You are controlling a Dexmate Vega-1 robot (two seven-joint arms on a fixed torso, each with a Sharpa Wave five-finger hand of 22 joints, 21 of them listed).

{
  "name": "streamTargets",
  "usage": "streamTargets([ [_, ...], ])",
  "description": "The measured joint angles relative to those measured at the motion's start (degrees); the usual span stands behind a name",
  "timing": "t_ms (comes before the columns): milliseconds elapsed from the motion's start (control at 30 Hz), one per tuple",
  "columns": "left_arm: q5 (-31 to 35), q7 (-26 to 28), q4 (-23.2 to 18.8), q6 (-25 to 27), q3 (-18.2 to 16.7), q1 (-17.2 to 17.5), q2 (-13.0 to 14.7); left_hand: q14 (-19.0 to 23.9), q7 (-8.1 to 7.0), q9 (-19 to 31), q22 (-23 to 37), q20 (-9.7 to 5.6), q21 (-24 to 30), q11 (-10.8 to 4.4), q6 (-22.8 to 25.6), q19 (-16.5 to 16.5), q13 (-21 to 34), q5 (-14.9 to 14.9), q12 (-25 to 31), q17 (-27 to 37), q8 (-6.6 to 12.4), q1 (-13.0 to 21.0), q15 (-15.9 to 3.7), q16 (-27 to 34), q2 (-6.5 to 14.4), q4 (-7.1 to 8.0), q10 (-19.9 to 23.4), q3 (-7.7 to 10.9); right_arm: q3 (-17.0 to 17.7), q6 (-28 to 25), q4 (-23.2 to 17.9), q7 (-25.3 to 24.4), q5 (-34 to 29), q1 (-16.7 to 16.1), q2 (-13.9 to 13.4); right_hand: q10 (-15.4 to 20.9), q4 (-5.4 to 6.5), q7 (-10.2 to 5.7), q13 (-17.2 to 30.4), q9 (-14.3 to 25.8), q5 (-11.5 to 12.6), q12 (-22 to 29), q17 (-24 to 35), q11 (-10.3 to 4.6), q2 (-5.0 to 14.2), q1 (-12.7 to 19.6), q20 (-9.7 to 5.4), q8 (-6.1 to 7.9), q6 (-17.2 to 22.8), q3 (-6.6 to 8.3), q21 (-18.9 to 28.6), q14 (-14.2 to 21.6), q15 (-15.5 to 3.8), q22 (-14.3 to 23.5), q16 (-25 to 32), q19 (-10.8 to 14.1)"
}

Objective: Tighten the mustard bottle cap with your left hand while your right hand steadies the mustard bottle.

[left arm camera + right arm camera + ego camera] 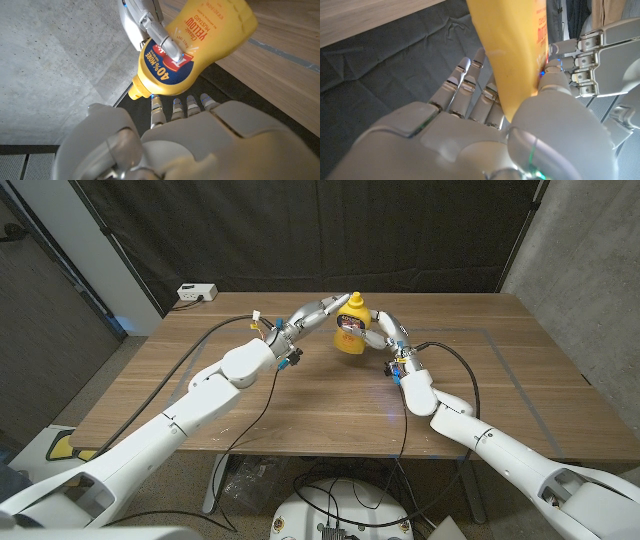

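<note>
Label on mustard bottle (180, 60) (left wrist)

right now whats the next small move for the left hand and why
Probably keep the left hand open as the bottle moves away from it: its fingers are straight and open beside the cap, not around it, while the right hand already grips the mustard bottle.

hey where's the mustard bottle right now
In the head view the mustard bottle is at the far middle of the wooden table, tilted, held by the right hand, with the left hand at its cap.
</note>
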Motion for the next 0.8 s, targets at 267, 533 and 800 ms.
streamTargets([
  [267, 0.5, -0.8, 1.4, -0.7, 0.7, -1.7, -0.8, 0.0, 0.00, 0.0, 0.0, 0.00, 0.0, 0.00, 0.0, 0.0, 0.0, 0.0, 0.0, 0.0, 0.00, 0.0, 0.00, 0.0, 0.0, 0.00, 0.0, 0.00, 0.9, -0.4, -1.0, -0.4, 0.0, -0.8, -0.7, 0.0, 0.00, 0.00, 0.0, 0.0, 0.0, 0.0, 0.0, 0.01, -0.16, 0.2, 0.00, 0.00, 0.0, 0.00, 0.0, 0.0, 0.00, 0.0, 0.0, 0.0],
  [533, 0.7, 0.9, 0.0, -0.1, -0.1, -0.4, -0.3, 0.0, 0.00, 0.0, 0.0, 0.00, 0.0, 0.00, 0.0, 0.0, 0.0, 0.0, 0.0, 0.0, 0.00, 0.0, 0.00, 0.0, 0.0, 0.24, 0.0, 0.24, 1.3, -0.4, -1.1, -0.3, 0.1, -0.9, -1.0, 0.0, 0.01, 0.00, 0.0, 0.0, 0.0, 0.0, 0.0, 0.01, -0.20, 0.2, 0.00, -0.03, 0.0, 0.00, 0.0, 0.2, 0.18, 0.0, 0.0, 0.0],
  [800, 0.8, 3.7, -2.4, 1.5, -1.2, 2.0, 0.6, -0.1, -0.45, 0.0, 0.0, 0.00, 0.0, -0.21, 0.0, 0.0, 0.0, 0.0, 0.0, 0.0, 0.00, 0.0, -0.55, 0.0, 0.0, 0.24, 0.2, 0.24, 1.5, 0.2, -0.6, 0.3, 0.5, -0.6, -1.1, 0.2, 0.01, 0.00, 0.0, 0.0, 0.0, -0.1, 0.0, 0.23, -0.19, 0.2, 0.00, -0.06, 0.0, -0.01, 0.0, 0.2, 0.18, 0.0, 0.0, 0.0],
])
